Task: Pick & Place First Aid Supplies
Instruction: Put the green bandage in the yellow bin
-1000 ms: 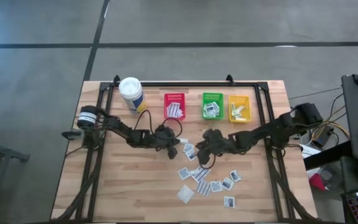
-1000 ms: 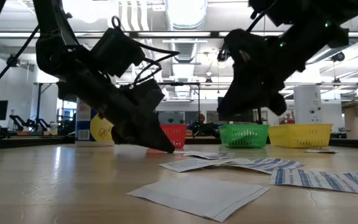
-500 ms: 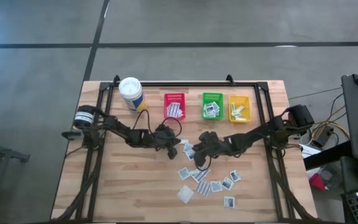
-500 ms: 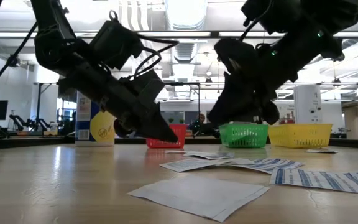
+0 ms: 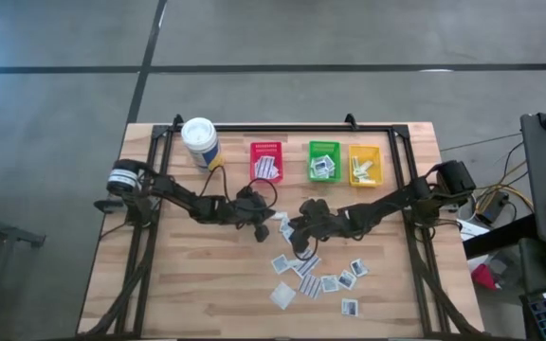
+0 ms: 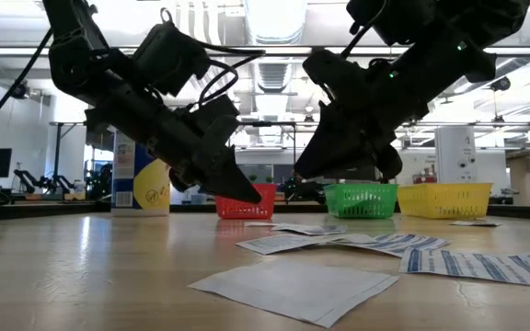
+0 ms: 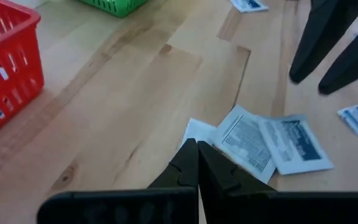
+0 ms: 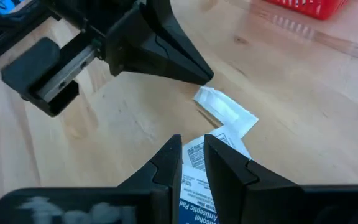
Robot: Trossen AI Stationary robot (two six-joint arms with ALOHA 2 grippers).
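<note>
Right pincer [image 8: 192, 163] fingers hide part of a printed packet [image 8: 194, 186]; red bin [image 7: 5, 68] cut off at the edge

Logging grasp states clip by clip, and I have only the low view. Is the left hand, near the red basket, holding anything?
Observer: No. The left wrist view shows the left hand shut and empty, its tips near a small plain white paper packet.
Reviewer: And the right hand?
Observer: In the right wrist view the right hand has its fingers slightly apart above a printed white paper packet; no grip shows.
Reviewer: Anything in the bins?
Observer: From above, the red plastic bin, green plastic bin and yellow plastic bin each hold packets.
</note>
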